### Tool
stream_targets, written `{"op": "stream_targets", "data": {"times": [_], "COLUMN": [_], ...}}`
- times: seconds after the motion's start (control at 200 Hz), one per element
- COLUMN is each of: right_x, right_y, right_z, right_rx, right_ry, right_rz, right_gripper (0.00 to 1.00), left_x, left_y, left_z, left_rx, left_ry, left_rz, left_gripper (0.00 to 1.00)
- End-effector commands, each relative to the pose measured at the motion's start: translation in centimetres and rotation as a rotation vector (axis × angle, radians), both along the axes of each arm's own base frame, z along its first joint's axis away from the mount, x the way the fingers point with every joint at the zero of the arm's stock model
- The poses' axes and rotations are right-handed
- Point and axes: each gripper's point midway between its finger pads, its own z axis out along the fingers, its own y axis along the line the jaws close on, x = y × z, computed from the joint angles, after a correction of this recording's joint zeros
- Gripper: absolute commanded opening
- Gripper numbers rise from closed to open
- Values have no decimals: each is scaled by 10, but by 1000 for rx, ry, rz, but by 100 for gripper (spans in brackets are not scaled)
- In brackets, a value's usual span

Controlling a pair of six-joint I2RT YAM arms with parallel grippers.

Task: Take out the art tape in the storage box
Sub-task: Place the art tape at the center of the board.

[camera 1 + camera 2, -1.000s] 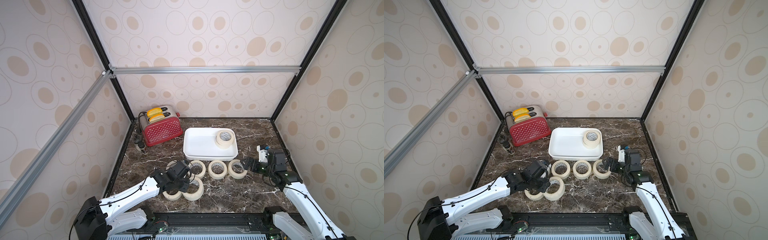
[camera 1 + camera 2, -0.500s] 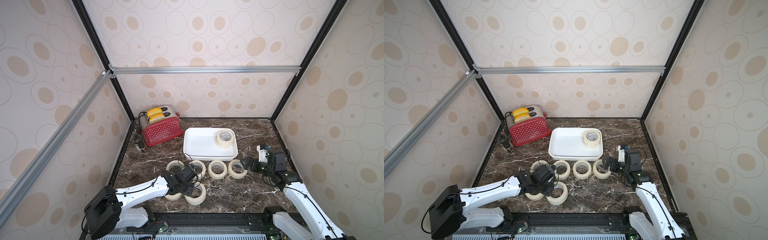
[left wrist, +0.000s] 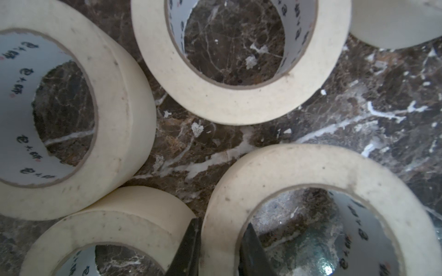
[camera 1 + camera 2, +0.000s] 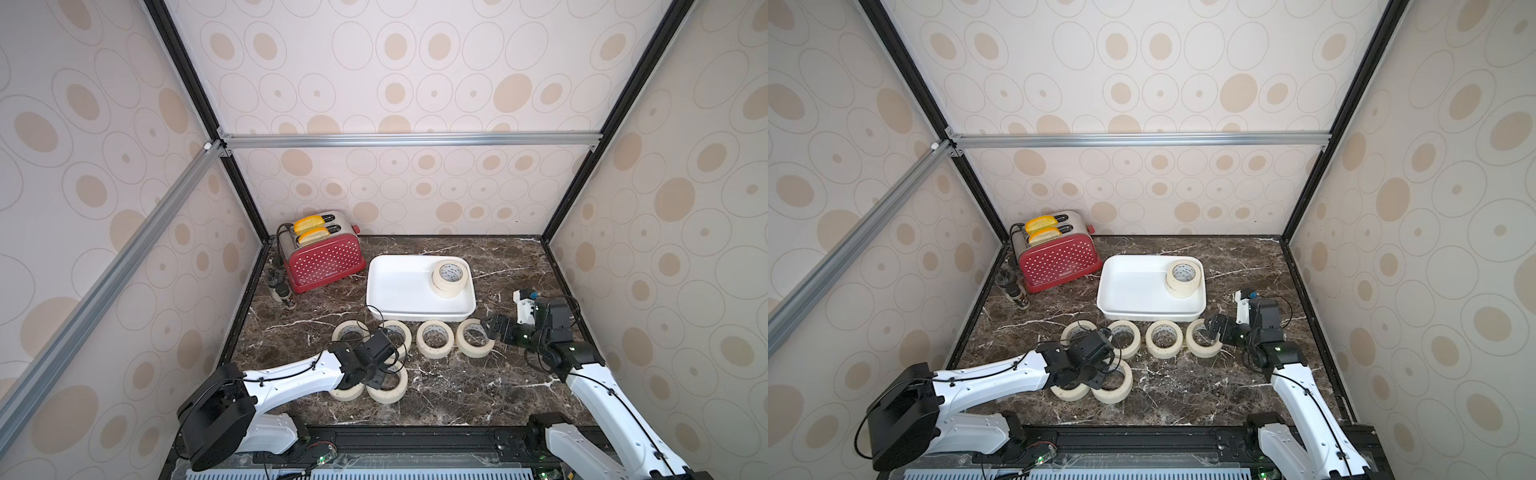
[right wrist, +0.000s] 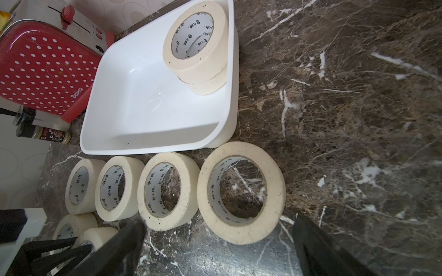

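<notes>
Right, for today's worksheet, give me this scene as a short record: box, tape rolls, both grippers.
box: white storage box
in box: two art tape rolls, stacked in its far right corner
on table: row of four rolls before the box; two front rolls nearer the robot
left gripper: shut on the wall of one front roll
right gripper: open, by the row's rightmost roll

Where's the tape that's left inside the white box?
In both top views, two stacked rolls sit in the storage box's far right corner, away from the red toaster.
</notes>
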Motion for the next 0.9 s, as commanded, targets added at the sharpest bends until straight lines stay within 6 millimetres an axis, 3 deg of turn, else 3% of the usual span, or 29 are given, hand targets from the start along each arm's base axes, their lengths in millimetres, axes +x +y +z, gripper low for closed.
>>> {"op": "stream_targets", "data": {"times": [0.0, 0.446, 0.896], "right_x": [1, 3, 6], "right_y": [-2, -1, 2], "right_z": [-4, -6, -3], "right_rx": [-8, -8, -4], "right_ry": [2, 10, 15], "right_rz": [-3, 2, 13], "right_gripper": [100, 100, 100], "left_x": [5, 7, 16], "left_y": [-7, -5, -1], "left_z": [2, -7, 7], "left_rx": [-7, 19, 22], "left_ry": [-26, -26, -80], "left_rz": [-15, -5, 35], "left_gripper": [10, 27, 38]}}
